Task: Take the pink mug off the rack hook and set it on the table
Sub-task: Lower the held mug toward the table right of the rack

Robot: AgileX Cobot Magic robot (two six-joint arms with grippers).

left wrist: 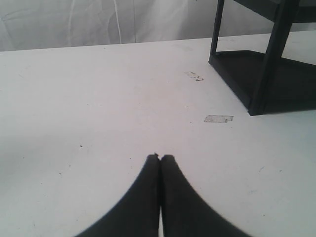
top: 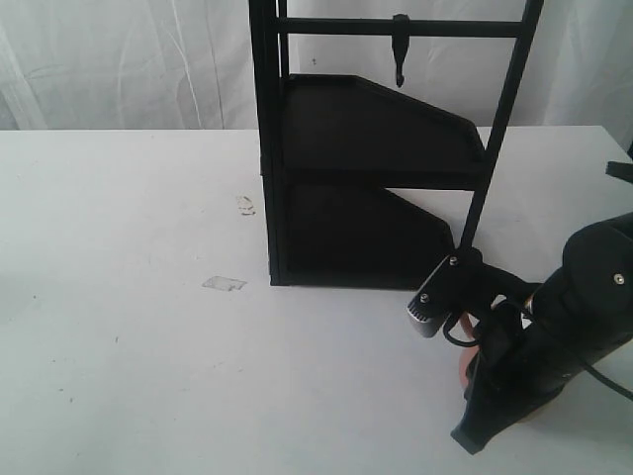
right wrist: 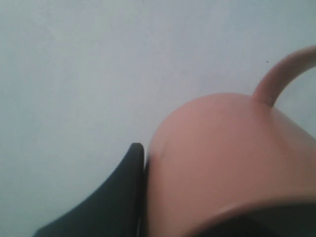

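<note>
My right gripper (top: 473, 416) is shut on the pink mug (right wrist: 227, 163), low over the white table (top: 129, 297) at the front right, in front of the rack. One black finger (right wrist: 129, 170) presses the mug's outer wall; the other finger is hidden. The mug's loop handle (right wrist: 281, 74) points away from that finger. From outside only slivers of the mug (top: 462, 364) show behind the arm, and I cannot tell whether it touches the table. The rack hook (top: 400, 49) hangs bare from the top crossbar. My left gripper (left wrist: 160, 157) is shut and empty above bare table.
The tall black two-shelf rack (top: 376, 129) stands at the back centre, its base close behind the right arm. A scrap of clear tape (top: 224, 284) and a small scuff (top: 245, 205) lie left of it. White curtain hangs behind the table.
</note>
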